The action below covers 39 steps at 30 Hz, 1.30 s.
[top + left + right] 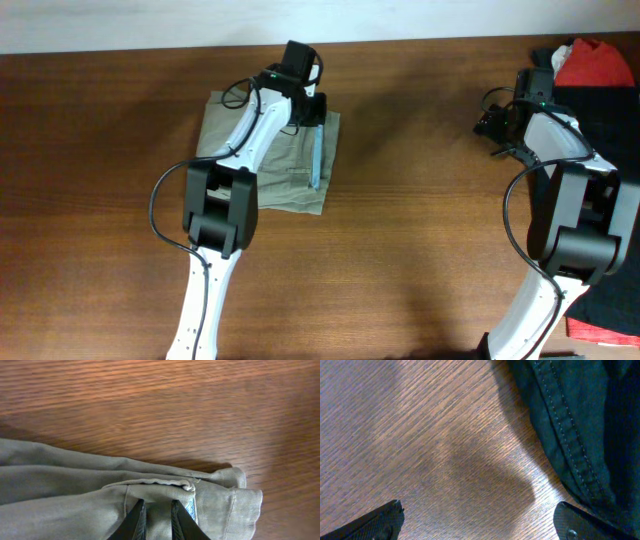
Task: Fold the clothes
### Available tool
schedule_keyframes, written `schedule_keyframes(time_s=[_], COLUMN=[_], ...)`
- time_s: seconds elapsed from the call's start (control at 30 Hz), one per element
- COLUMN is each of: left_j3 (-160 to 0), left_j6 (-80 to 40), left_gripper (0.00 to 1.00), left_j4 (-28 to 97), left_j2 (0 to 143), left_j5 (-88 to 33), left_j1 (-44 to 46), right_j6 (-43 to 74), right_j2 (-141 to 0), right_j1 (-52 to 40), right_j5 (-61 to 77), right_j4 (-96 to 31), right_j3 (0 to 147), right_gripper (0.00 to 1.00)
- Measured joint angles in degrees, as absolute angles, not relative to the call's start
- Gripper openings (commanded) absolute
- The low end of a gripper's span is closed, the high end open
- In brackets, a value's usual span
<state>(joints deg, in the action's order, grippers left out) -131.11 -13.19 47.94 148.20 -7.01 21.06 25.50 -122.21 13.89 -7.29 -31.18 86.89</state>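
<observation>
The clothes [268,150] are khaki-beige trousers lying folded on the table at the back left, with a pale blue lining strip [316,160] along their right edge. My left gripper [312,115] is at their far right corner. In the left wrist view its fingers [157,519] are close together over the khaki cloth [75,505], near a seam and a blue label. My right gripper [492,122] is far off at the back right, open and empty over bare wood [475,510].
A black garment [600,120] lies along the right table edge, and its stitched hem shows in the right wrist view [570,420]. A red cloth [595,62] sits on top of it at the back right corner. Brown wooden table [400,250].
</observation>
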Motion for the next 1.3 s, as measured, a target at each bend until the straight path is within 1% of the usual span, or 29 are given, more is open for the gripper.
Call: schedule_keyframes(time_s=[0.1,0.13,0.17,0.33,0.4,0.5,0.53,0.57,0.6,0.67,0.8,0.9,0.93,0.97,1.0,1.1,1.13,1.2,1.23,1.3], left_j3=[-135.06,-136.79,-138.65,-142.74,-142.96,-139.37,-137.88,-135.04,-132.16,-125.67,-116.14,-113.51,-112.40,-111.28,-110.80,-111.02,-112.49,-116.44,-120.97,-124.86], left_j6=[-13.52,-13.58,-13.74,-10.70,-9.50,-7.70,-7.57,-7.44,-7.05,-6.87,-6.68,-6.68,-6.68,-6.70,-6.68,-6.68,-6.66,-6.68,-6.70,-6.48], left_gripper=[0.30,0.35,0.36,0.36,0.36,0.35,0.28,0.24,0.22,0.14,0.13,0.13,0.11,0.05,0.01,0.02,0.18,0.79,0.99,0.99], left_j4=[54.15,57.95,61.30,84.95,91.07,94.30,94.08,92.84,91.02,84.73,75.05,72.29,71.13,70.02,69.63,70.06,71.79,74.81,75.92,77.54], left_j2=[148.40,148.40,147.83,139.48,138.56,138.52,138.54,138.52,138.52,138.58,138.58,137.86,137.36,136.77,136.53,136.51,136.62,136.62,136.46,136.18], left_j5=[-7.22,-7.31,-7.49,-6.09,-5.67,-5.48,-5.50,-5.50,-5.43,-5.85,-12.16,-15.25,-15.97,-16.62,-17.02,-18.26,-18.28,-17.65,-16.16,-13.54], left_j1=[22.22,22.46,22.61,22.41,22.41,22.44,22.44,22.44,22.44,22.44,22.94,23.46,23.73,24.25,24.84,26.50,26.68,26.65,26.39,25.61], right_j6=[25.52,25.52,25.52,25.52,25.52,25.54,25.50,25.50,25.52,25.54,25.52,25.50,25.52,25.52,25.54,25.52,25.54,25.52,25.52,25.52], right_j2=[-122.21,-122.21,-122.21,-122.21,-122.21,-122.21,-122.21,-122.21,-122.21,-122.21,-122.21,-122.21,-122.21,-122.21,-122.21,-122.21,-122.21,-122.21,-122.21,-122.21], right_j1=[13.89,13.89,13.89,13.89,13.89,13.89,13.89,13.89,13.89,13.89,13.89,13.89,13.89,13.89,13.89,13.89,13.89,13.89,13.89,13.89], right_j5=[-7.29,-7.27,-7.27,-7.27,-7.29,-7.29,-7.29,-7.27,-7.29,-7.29,-7.29,-7.27,-7.29,-7.27,-7.29,-7.29,-7.29,-7.29,-7.27,-7.29], right_j4=[-31.18,-31.20,-31.16,-31.18,-31.18,-31.18,-31.18,-31.16,-31.20,-31.07,-31.11,-31.16,-31.18,-31.18,-31.18,-31.18,-31.14,-31.20,-31.14,-31.18], right_j3=[86.89,86.89,86.89,86.89,86.89,86.89,86.89,86.89,86.89,86.89,86.89,86.89,86.89,86.89,86.89,86.89,86.89,86.89,86.89,86.89], right_gripper=[0.98,0.99,0.99,0.99,0.99,0.99,0.99,0.99,0.99,0.99,0.99,0.99,0.99,0.99,0.99,0.99,0.99,0.99,0.99,0.99])
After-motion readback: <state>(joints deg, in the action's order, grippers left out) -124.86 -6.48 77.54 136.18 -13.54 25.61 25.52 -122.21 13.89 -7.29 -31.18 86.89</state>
